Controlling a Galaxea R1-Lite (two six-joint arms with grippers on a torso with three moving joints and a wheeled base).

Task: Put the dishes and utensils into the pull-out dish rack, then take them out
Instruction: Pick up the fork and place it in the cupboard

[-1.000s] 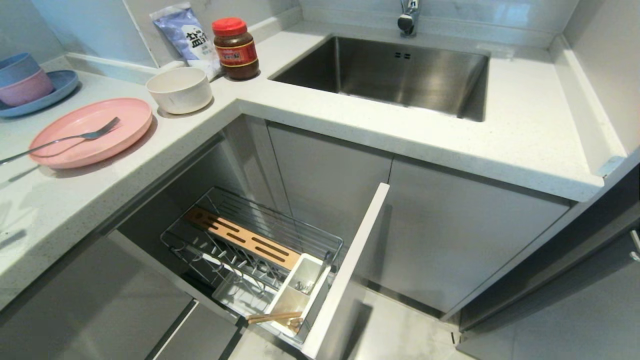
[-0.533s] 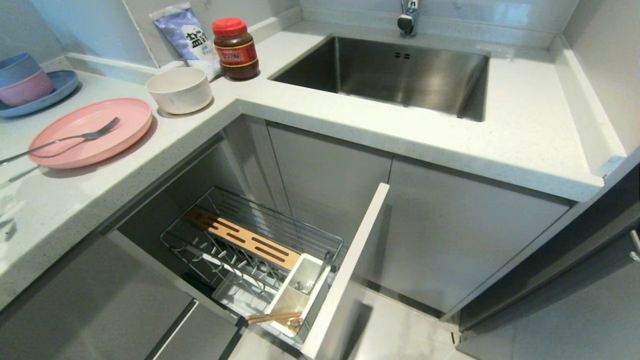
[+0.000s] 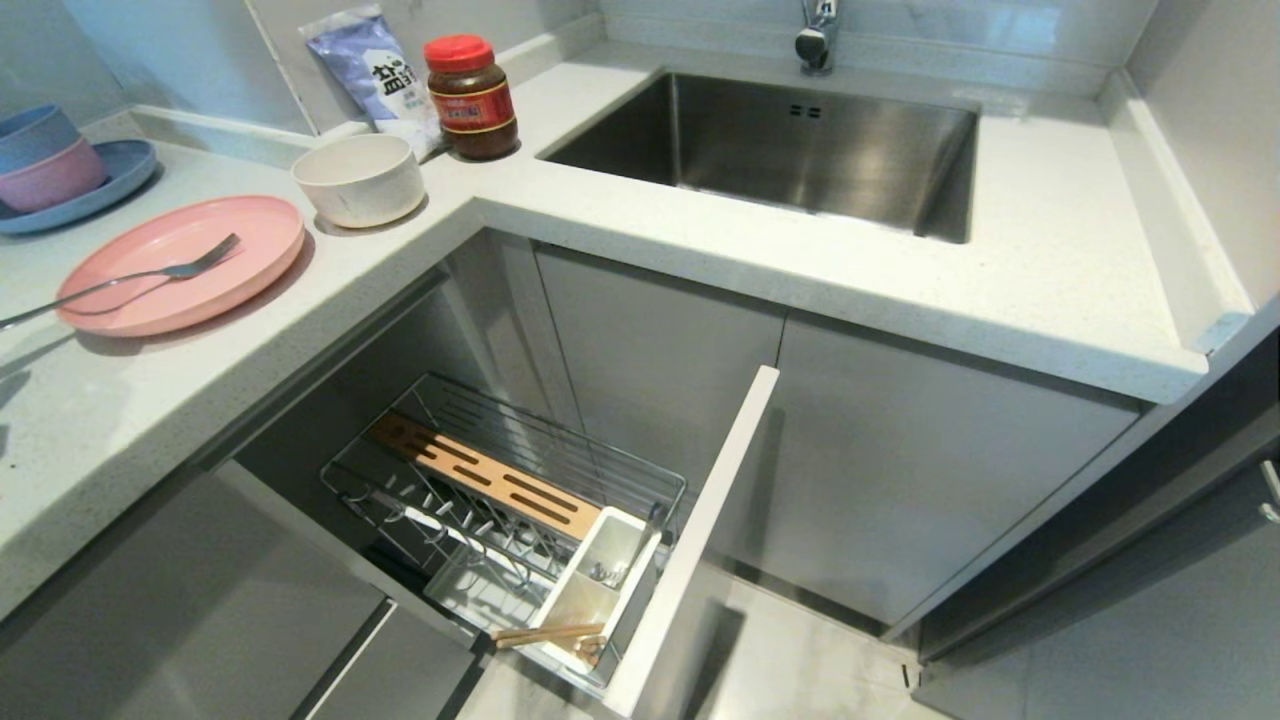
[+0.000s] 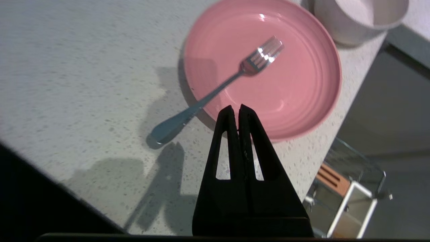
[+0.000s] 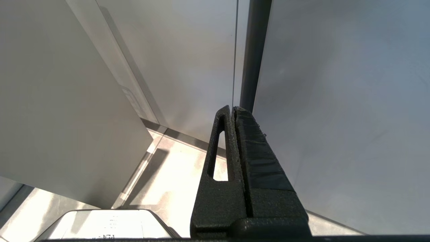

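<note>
The pale-pink plate (image 3: 180,262) lies on the left counter with the silver fork (image 3: 120,280) across it, the handle overhanging its rim. The cream bowl (image 3: 358,180) stands just behind. In the left wrist view my left gripper (image 4: 234,109) is shut and empty, hovering over the counter at the plate (image 4: 268,67) rim, beside the fork (image 4: 215,94) handle. The pull-out dish rack (image 3: 500,490) stands open below. The chopsticks (image 3: 548,634) lie across the near end of its white caddy (image 3: 600,585). My right gripper (image 5: 232,109) is shut, parked low by cabinet doors.
A blue plate with stacked blue and pink bowls (image 3: 60,170) sits at the far left. A red-lidded jar (image 3: 470,98) and a bag (image 3: 375,75) stand in the corner. The sink (image 3: 780,150) lies to the right. The rack's grey front panel (image 3: 700,530) juts out over the floor.
The arm's shadow on the counter at the left edge of the head view has slid further out of the picture. Plate, fork, bowl and rack have not moved.
</note>
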